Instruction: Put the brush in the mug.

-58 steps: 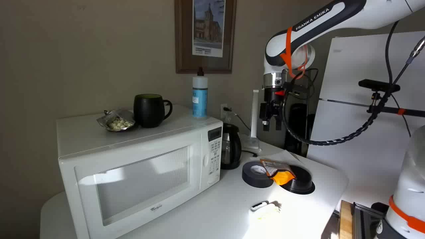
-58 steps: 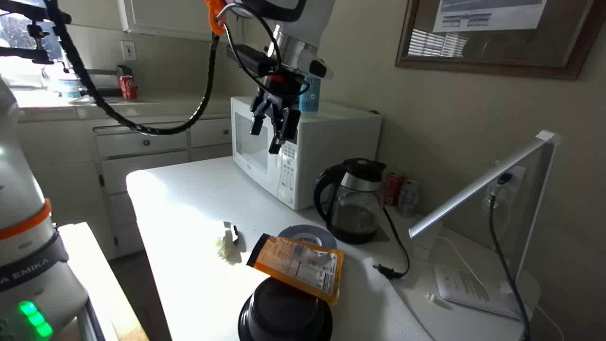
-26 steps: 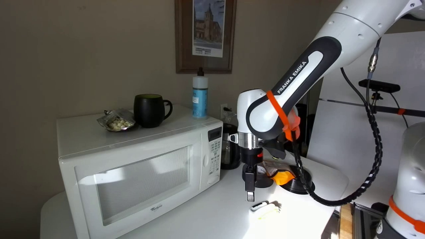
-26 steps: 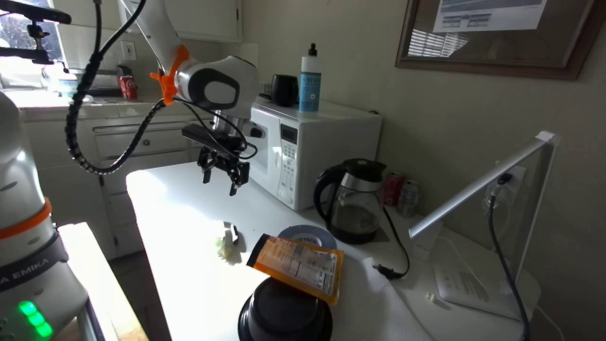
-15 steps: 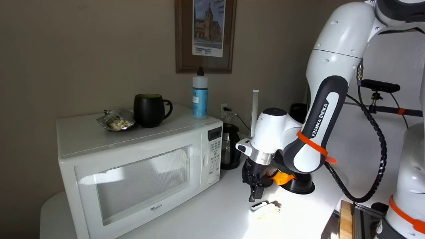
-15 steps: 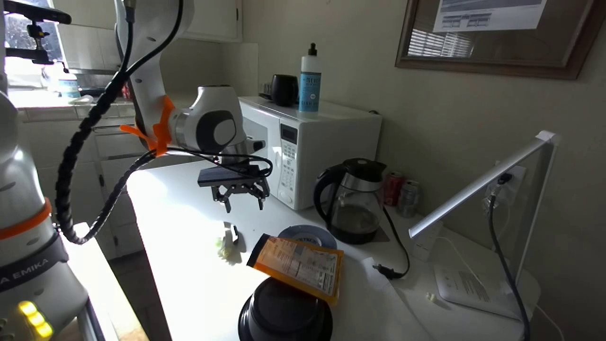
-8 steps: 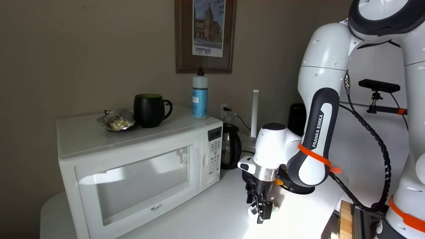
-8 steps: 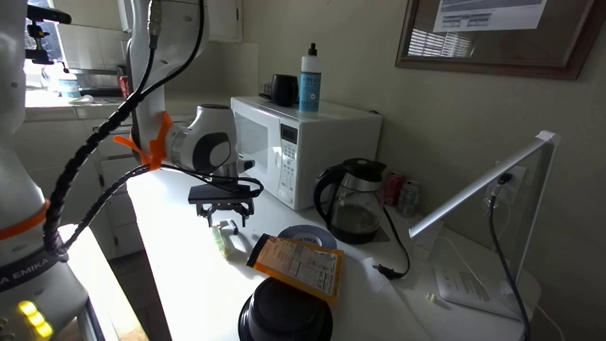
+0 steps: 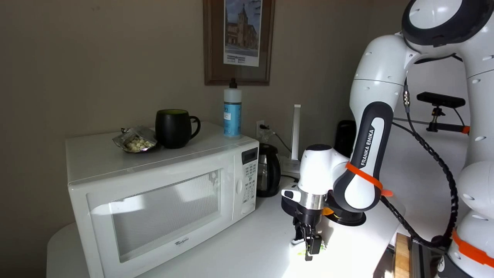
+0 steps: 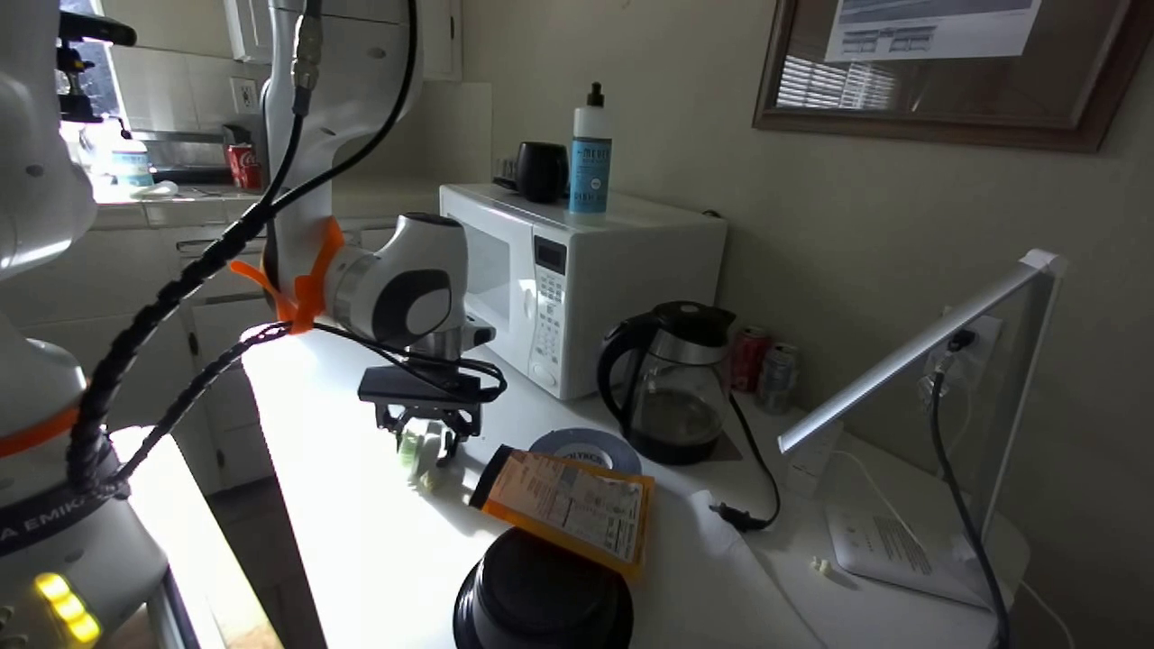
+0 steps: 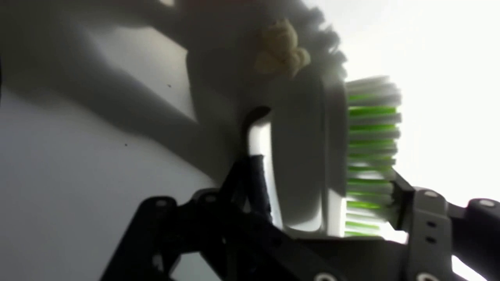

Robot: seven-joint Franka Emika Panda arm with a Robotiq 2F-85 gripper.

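Observation:
The brush (image 11: 300, 156) has a white body and green-and-white bristles. My gripper (image 11: 326, 171) is around it in the wrist view, one finger against the white handle and the other at the bristle tips, with no clear gap. In an exterior view the gripper (image 9: 304, 247) is low at the white table and partly hides the brush (image 9: 298, 250). In an exterior view the brush (image 10: 411, 451) shows between the fingers; whether it touches the table is unclear. The black mug (image 9: 173, 129) stands upright on the microwave, handle to one side; it also shows in an exterior view (image 10: 543, 171).
The white microwave (image 9: 166, 208) carries the mug, an open foil bag (image 9: 136, 141) and a blue bottle (image 9: 232, 114). A kettle (image 10: 681, 388), tape roll (image 10: 586, 448), orange pouch (image 10: 577, 505) and black bowl (image 10: 545, 590) stand on the table. A pale crumb (image 11: 283, 50) lies by the brush.
My gripper has come down from high above the table to the brush. Its fingers were apart half a second ago and are now starting to close around the brush.

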